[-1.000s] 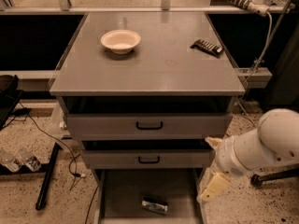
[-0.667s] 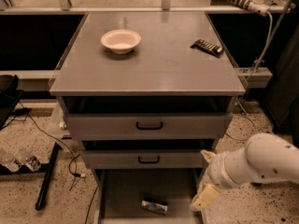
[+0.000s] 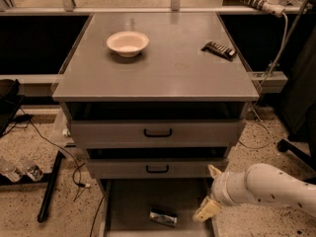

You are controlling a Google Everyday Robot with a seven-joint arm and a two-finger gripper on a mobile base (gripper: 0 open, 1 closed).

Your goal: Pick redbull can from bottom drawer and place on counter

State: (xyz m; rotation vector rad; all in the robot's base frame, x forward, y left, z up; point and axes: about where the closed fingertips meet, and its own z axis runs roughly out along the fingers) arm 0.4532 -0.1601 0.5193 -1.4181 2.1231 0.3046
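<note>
Claw (image 3: 211, 191) low at right side of bottom drawer (image 3: 133, 199), on end of white arm (image 3: 276, 191) reaching in from right. Two pale fingers spread apart, one above other, nothing between. Redbull can (image 3: 163, 217) lying on side on drawer floor near front, left of claw, not touching it. Bottom drawer pulled out. Above it, two drawers with black handles: upper drawer (image 3: 197, 132), middle drawer (image 3: 118, 169). Table (image 3: 158, 78) carries white bowl (image 3: 127, 43) back left, dark ridged flat object (image 3: 218, 50) back right, well apart.
</note>
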